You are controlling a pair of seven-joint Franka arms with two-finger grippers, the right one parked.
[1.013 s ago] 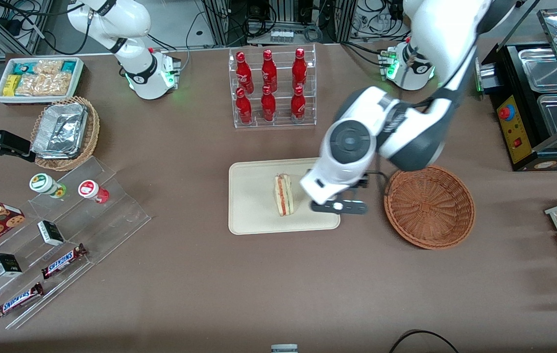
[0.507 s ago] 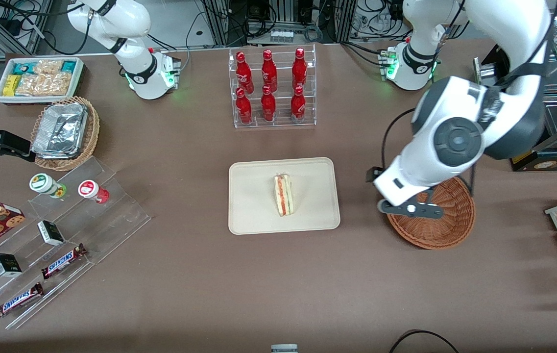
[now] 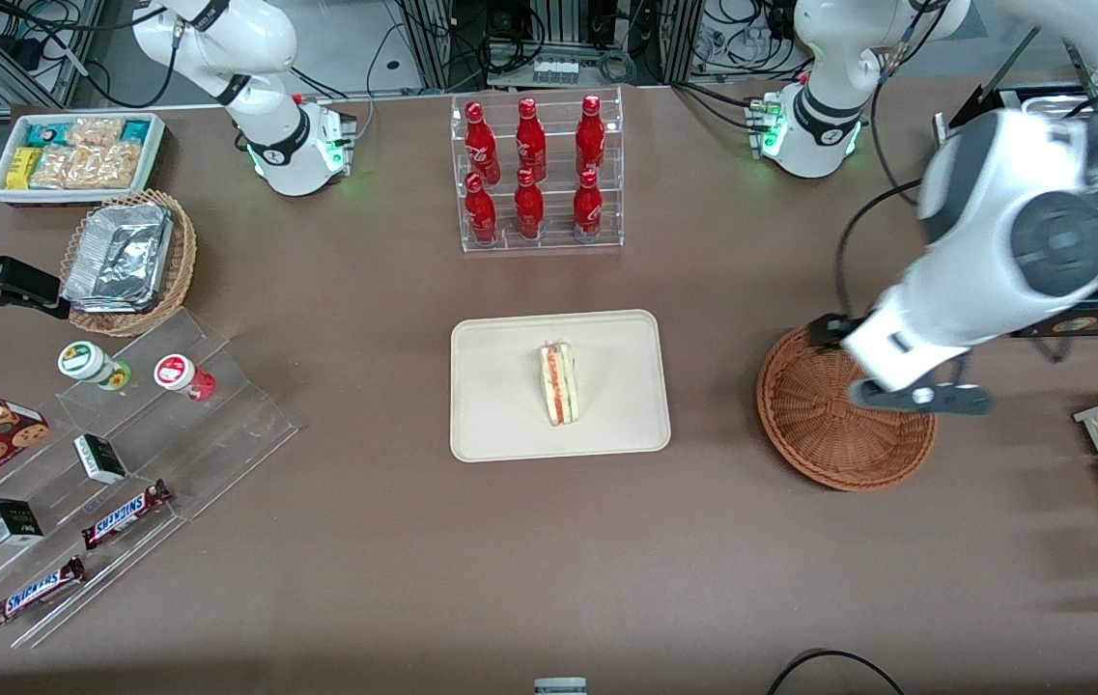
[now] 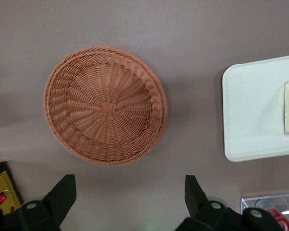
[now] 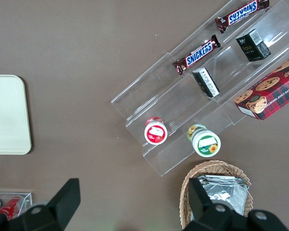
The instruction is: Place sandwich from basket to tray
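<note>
The sandwich [image 3: 559,383] lies on the tray [image 3: 500,425], the basket [image 3: 824,425] is empty, and the gripper [image 3: 920,398] hangs above the basket's rim, fingers [image 4: 62,195] spread, so only parking the arm seems left.

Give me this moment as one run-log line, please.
sandwich: on tray | basket: empty | gripper: open, above basket's edge, holding nothing
</note>
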